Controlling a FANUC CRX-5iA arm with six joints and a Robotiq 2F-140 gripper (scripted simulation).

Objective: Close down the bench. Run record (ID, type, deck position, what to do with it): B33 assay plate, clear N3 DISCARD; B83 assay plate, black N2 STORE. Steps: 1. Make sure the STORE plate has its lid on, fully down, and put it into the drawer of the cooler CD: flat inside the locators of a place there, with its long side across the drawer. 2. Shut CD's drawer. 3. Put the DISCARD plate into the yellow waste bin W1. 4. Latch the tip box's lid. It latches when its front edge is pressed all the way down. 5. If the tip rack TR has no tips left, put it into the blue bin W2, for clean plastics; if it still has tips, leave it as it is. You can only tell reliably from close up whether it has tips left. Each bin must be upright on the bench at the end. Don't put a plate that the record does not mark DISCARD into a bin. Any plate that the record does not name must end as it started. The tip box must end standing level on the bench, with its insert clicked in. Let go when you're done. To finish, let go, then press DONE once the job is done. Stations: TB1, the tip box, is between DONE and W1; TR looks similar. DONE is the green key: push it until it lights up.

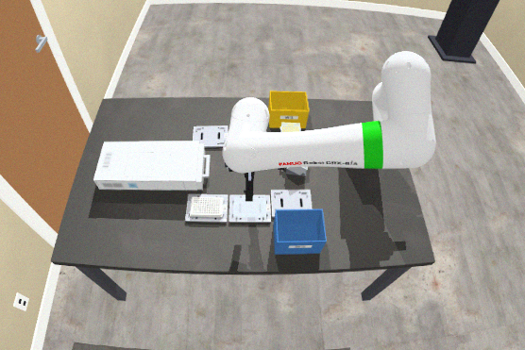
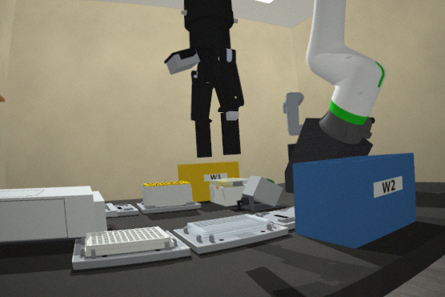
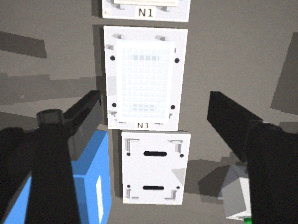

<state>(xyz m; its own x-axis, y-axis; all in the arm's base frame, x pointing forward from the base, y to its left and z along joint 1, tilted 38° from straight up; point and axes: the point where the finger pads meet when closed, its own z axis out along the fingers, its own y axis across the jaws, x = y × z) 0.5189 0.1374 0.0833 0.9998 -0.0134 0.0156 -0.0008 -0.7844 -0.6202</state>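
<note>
Dark bench [image 1: 142, 248] in a beige-walled room, seen from above. You find the cooler CD [image 1: 148, 165] at one end with its drawer pushed in, the yellow bin W1 [image 1: 288, 106] behind the arm and the blue bin W2 [image 1: 300, 231] at the front. In the front row a clear assay plate [image 1: 249, 208] sits on its deck mount between a white well plate [image 1: 205, 207] and a bare mount [image 1: 291, 199] that carries no plate. The gripper [image 1: 248, 190] shows only as a dark finger beneath the forearm, just behind the clear plate.

Exterior view. You see the gripper [image 2: 218, 148] hanging high above the bench, fingers pointing down and standing moderately wide with nothing between them. The clear plate [image 2: 228, 226] lies below and nearer the camera, well apart from the fingertips. Between W1 [image 2: 208, 178] and W2 [image 2: 354, 198] stand the tip box [image 2: 226, 193] and the tilted grey key block [image 2: 262, 190].

Wrist view. You look straight down: the clear plate [image 3: 144, 80] lies ahead of the gripper [image 3: 155, 117], centred between the two fingers. Its long axis runs away from the camera, along the gap, so the fingers would close across its short sides' width. The bare mount [image 3: 150, 170] sits directly beneath. Judged from this, the coming move is forward, then down.
</note>
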